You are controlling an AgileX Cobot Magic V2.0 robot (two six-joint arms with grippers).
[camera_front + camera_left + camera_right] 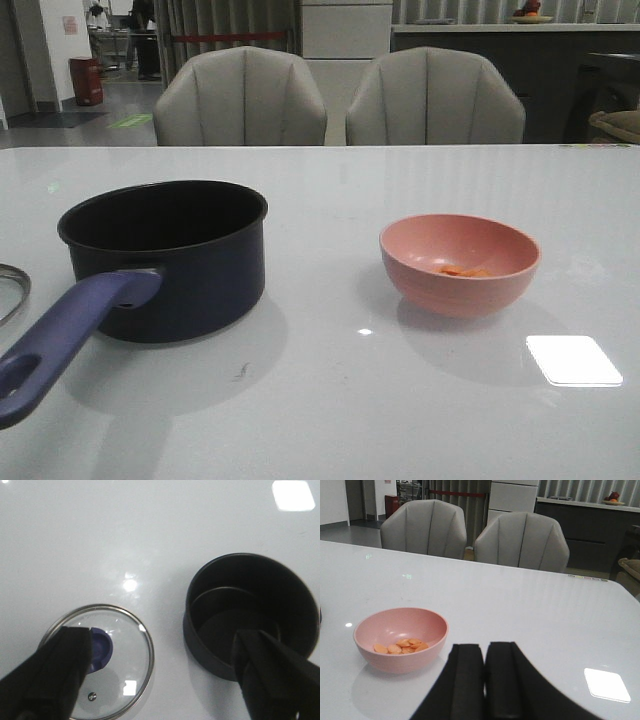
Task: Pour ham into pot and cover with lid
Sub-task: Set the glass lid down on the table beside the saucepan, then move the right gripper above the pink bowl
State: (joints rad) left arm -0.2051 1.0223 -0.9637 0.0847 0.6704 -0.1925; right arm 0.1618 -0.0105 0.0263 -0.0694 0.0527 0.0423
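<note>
Meanwhile, the ham [462, 270] is lying in the pink bowl [459, 262], well apart from the pot [165, 258]; the lid [100, 660] is sitting beside it on the table [400, 400]. Two chairs [240, 98] are standing behind. Left gripper [160, 680] is gaping apart; right gripper [485, 680] is pressed together, empty.

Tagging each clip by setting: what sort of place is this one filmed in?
Probably an office or showroom lounge, not a home kitchen. A glossy white table holds the pot and bowl; two grey padded chairs stand behind it, with an open hall and counter beyond.
</note>
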